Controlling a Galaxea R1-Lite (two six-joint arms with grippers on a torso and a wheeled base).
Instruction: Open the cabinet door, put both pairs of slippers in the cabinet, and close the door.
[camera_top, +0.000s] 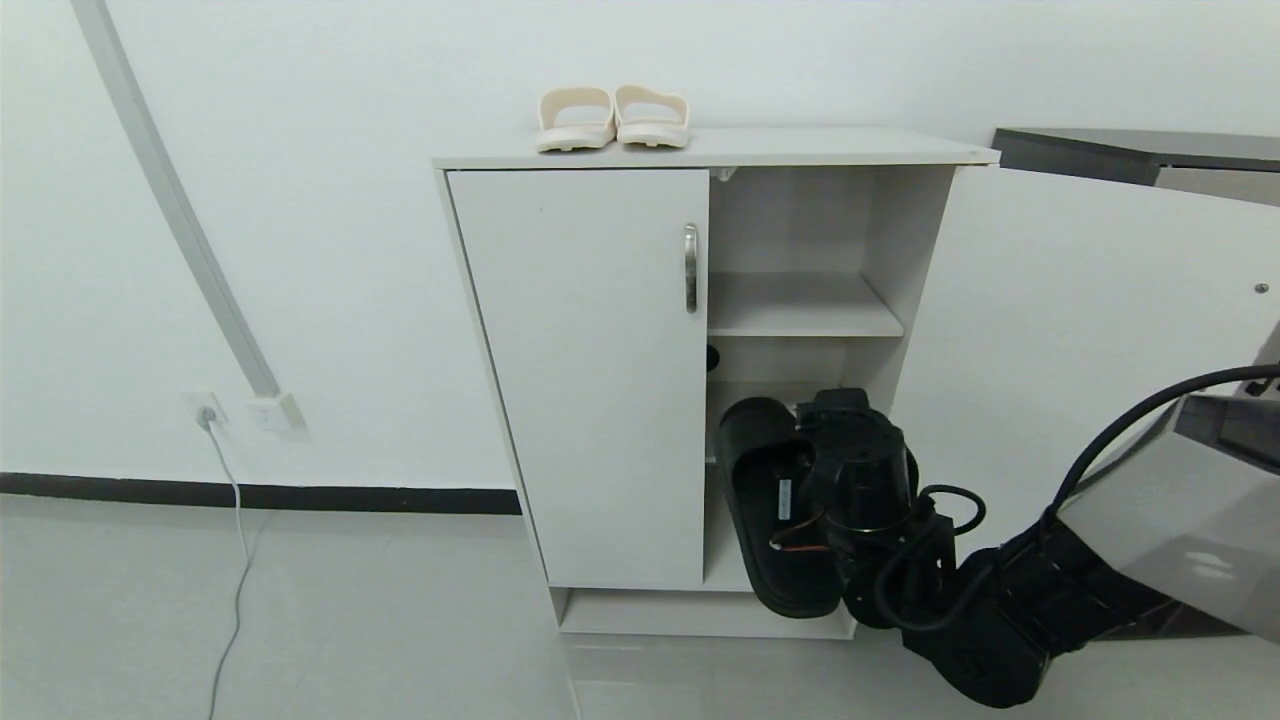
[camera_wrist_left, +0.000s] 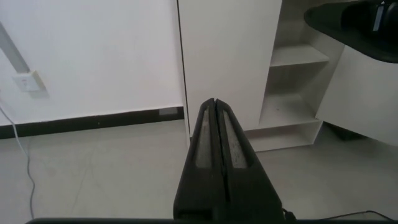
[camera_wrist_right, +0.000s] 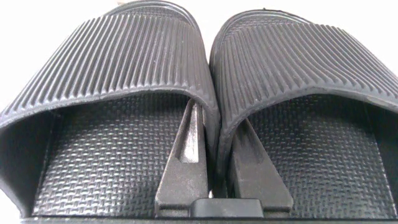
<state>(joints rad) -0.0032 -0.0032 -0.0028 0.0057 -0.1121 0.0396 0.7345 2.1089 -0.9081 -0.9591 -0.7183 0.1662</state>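
Holding the pair of black slippers (camera_top: 775, 505) at lower centre-right of the head view, the right pincer (camera_wrist_right: 216, 163) has one finger inside each slipper. It squeezes the two neighbouring side walls together, judged so that a single grasp carries both.

- Pair is held roughly level, soles down, at the mouth of the cabinet (camera_top: 720, 148), lower compartment, beneath the shelf (camera_top: 800, 310). Whether it has passed the front edge: cannot tell.
- Door at frame right (camera_top: 1080, 330) is swung wide; door at centre (camera_top: 590, 380) is closed, its handle (camera_top: 690, 267) beside the opening.
- Beige slippers (camera_top: 613, 118) lie side by side on the cabinet top, upper centre, not yet stowed.
- Left pincer (camera_wrist_left: 215, 124): fingers pressed together on nothing, above the floor (camera_wrist_left: 93, 174), facing the cabinet. Probably parked clear of the working arm.

Judgement: first pair about half placed. Second pair and door closing remain.
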